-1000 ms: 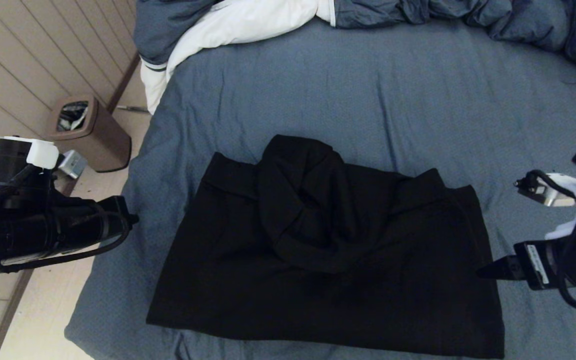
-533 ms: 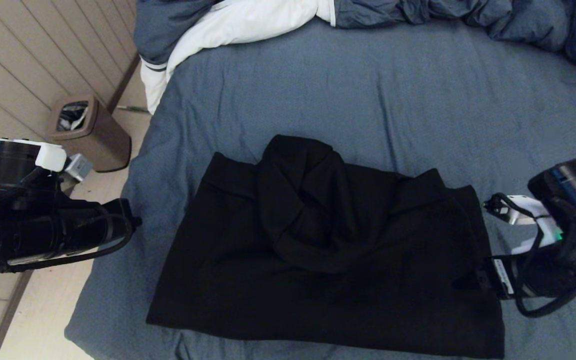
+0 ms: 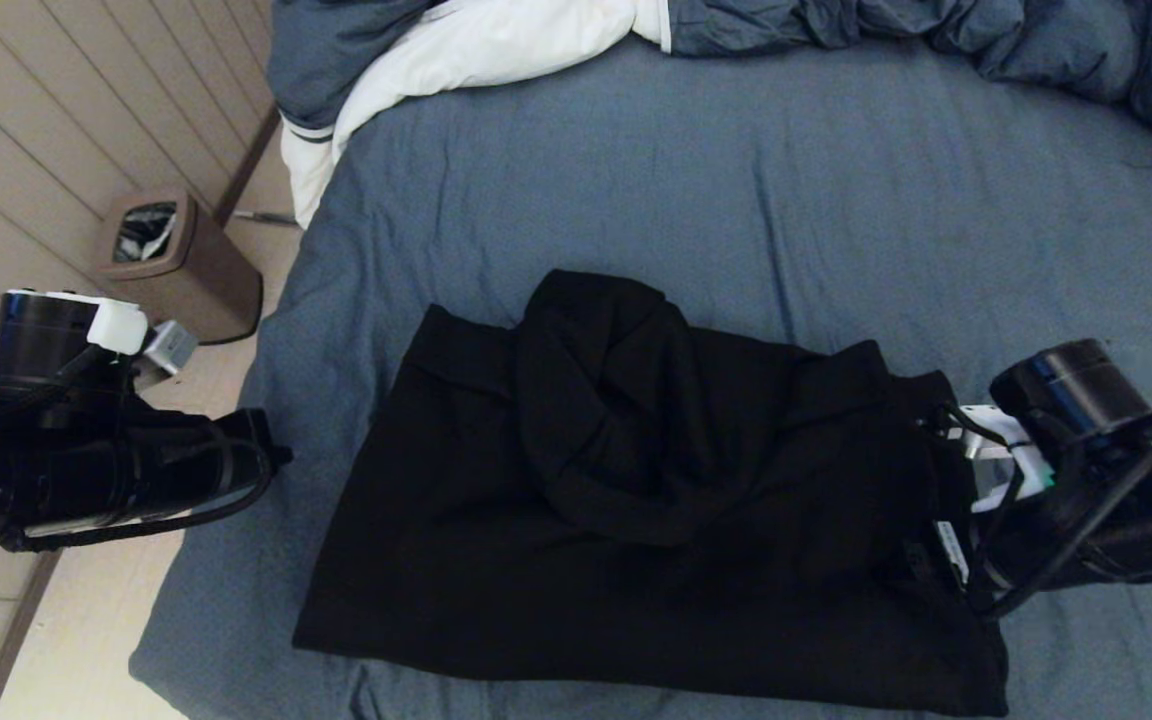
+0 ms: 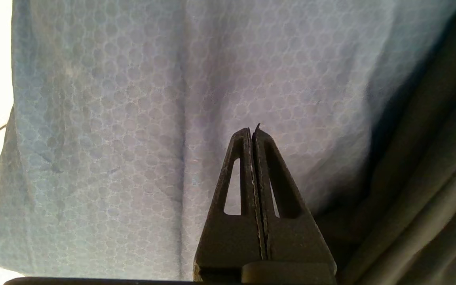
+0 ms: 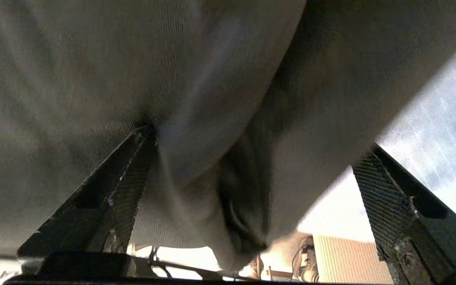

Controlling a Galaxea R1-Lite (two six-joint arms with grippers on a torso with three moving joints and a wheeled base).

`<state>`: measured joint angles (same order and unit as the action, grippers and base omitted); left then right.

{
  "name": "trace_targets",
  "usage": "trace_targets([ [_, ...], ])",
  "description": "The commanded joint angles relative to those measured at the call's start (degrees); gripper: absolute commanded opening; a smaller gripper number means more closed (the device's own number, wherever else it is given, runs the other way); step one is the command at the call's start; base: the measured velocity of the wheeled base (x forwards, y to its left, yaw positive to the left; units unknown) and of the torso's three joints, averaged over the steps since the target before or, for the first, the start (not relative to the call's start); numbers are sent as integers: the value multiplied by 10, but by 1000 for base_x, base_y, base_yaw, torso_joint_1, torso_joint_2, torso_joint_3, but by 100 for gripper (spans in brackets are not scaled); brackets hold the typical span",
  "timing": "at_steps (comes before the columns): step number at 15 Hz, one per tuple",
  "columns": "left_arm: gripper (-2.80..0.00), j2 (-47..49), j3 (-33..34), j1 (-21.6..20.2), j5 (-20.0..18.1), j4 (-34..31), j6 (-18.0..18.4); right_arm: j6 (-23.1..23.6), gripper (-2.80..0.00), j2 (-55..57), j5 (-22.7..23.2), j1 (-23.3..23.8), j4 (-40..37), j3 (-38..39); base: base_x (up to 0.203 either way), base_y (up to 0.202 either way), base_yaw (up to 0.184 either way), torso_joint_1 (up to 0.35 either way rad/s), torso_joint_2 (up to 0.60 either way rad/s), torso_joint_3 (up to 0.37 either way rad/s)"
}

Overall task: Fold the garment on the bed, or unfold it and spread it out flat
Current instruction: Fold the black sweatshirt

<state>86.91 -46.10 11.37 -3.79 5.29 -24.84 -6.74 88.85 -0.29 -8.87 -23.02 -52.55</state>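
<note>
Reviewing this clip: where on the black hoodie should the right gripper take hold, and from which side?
Probably the hoodie's right-hand edge, approached from the robot's right. That edge lies nearest the open right gripper, whose fingers already straddle a hanging fold of fabric. The bunched hood in the middle offers no clean edge.

The bed [image 3: 736, 200] carries the folded black garment [image 3: 656, 500] at lower centre and a rumpled duvet [image 3: 836, 25] along the top edge.
</note>
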Motion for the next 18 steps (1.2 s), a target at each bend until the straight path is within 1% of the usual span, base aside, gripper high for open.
trace_targets([
  [1, -280, 3, 3, 1, 0, 1, -1, 0, 0, 34, 1, 0, 23, 7, 0, 0, 0, 0, 0, 0],
  [5, -280, 5, 5, 1, -1, 1, -2, 0, 0, 36, 2, -4, 32, 9, 0, 0, 0, 0, 0, 0],
  [6, -280, 5, 5, 1, -1, 1, -2, -1, -280, 35, 2, -8, 32, 6, 0, 0, 0, 0, 0, 0],
  [8, -280, 5, 5, 1, -2, 1, -2, -1, -280, 29, 2, -17, 32, 6, 0, 0, 0, 0, 0, 0],
  [15, -280, 6, 13, 1, -4, 20, -3, 0, -280, -2, 7, -16, 47, -8, 0, 0, 0, 0, 0, 0],
  [17, -280, 7, 13, 1, -4, 21, -3, 1, -280, -14, 6, -6, 46, -8, 0, 0, 0, 0, 0, 0],
  [18, -280, 7, 13, 0, -4, 21, -3, 3, -280, -18, 6, 8, 46, -8, 0, 0, 0, 0, 0, 0],
])
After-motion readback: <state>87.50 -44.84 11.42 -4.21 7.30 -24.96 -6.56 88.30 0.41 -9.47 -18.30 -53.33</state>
